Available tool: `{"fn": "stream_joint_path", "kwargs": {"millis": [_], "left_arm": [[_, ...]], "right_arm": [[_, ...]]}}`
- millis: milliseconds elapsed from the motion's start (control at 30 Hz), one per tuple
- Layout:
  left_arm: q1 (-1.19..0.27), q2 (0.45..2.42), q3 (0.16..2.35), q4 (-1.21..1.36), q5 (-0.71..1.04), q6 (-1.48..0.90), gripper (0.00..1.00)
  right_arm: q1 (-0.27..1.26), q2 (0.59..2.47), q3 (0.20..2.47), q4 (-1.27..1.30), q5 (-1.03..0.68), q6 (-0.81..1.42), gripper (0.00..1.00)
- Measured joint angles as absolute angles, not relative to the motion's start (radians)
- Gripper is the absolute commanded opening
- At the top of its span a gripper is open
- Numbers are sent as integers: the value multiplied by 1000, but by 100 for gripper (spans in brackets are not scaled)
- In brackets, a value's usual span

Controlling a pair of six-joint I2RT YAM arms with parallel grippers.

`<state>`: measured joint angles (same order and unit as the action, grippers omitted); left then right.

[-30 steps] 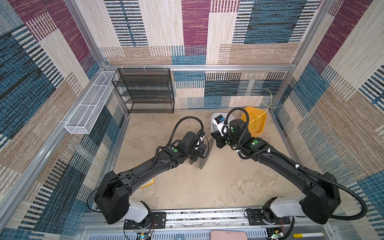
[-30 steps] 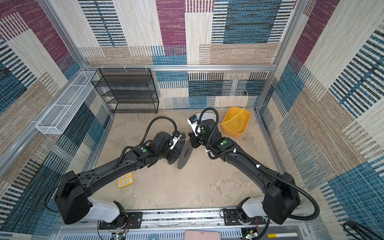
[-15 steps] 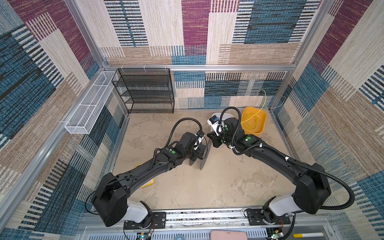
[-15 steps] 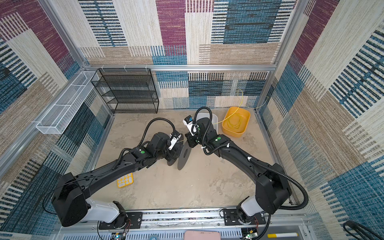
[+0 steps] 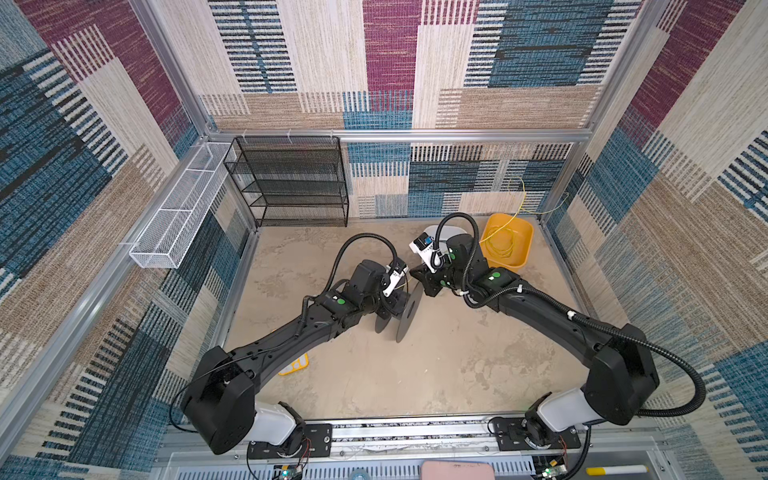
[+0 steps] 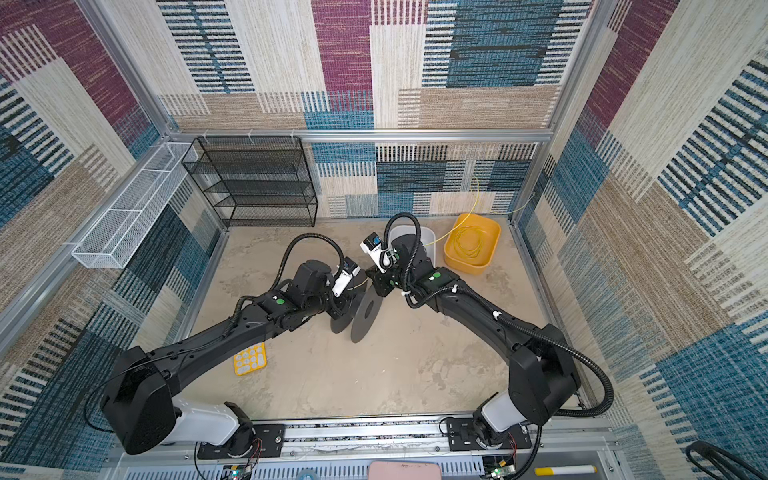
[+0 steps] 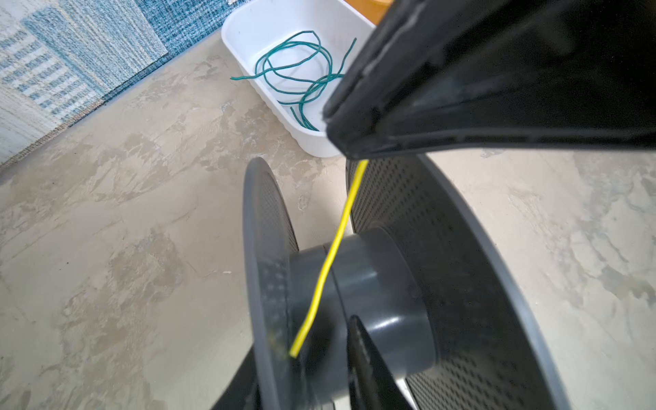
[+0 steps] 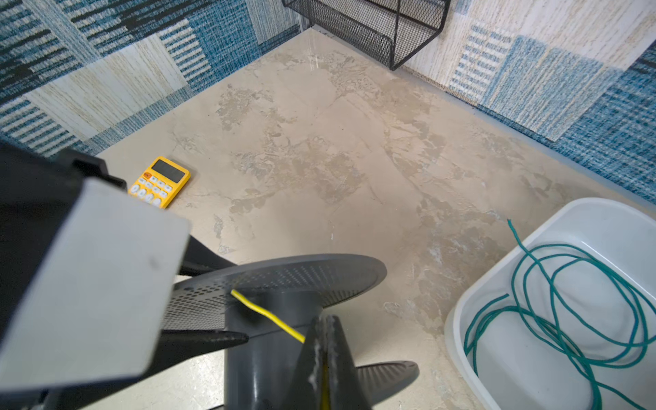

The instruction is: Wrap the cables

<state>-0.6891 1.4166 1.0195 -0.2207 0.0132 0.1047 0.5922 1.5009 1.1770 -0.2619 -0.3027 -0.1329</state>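
R gripper [image 8: 324,330] is pinched tight on the yellow cable [image 7: 337,241], a short way back from its free end. That end lies across the hub of the grey reel [image 7: 383,284] just below the R tips and looks poked into a hole in the smaller flange. L gripper [image 5: 388,305] is part-closed w/ a finger either side of that flange, not yet gripping it, reel on edge. Rest of the yellow cable trails behind the R gripper to coils in the yellow bin [image 5: 503,245]. Green cable [image 7: 301,71] lies loose in the white tub [image 7: 269,21] just beyond the R gripper, untouched.

Step in hand, I'd say: first turn round the hub. Keep light tension, R tips btwn the flanges, circling the hub. Pull hard & the tucked end prob pops out. L must hold the reel steady.

In the way: big flange right by the R tips, L finger inside the reel near the hub, tub close. Calculator [image 8: 159,181] & mesh rack [image 5: 291,183] are well clear of both grippers.
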Motion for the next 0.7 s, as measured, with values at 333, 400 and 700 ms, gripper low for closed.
{"fn": "stream_joint_path", "kwargs": {"millis": [333, 400, 700], "left_arm": [[-688, 1435, 1045, -221, 59, 112, 30], [-687, 1435, 1045, -221, 59, 112, 27], [-685, 1452, 1045, -207, 40, 111, 7]], "right_arm": [[592, 1537, 1194, -260, -370, -146, 0], [593, 1549, 1203, -258, -377, -146, 0], [591, 1560, 1206, -239, -413, -131, 0]]}}
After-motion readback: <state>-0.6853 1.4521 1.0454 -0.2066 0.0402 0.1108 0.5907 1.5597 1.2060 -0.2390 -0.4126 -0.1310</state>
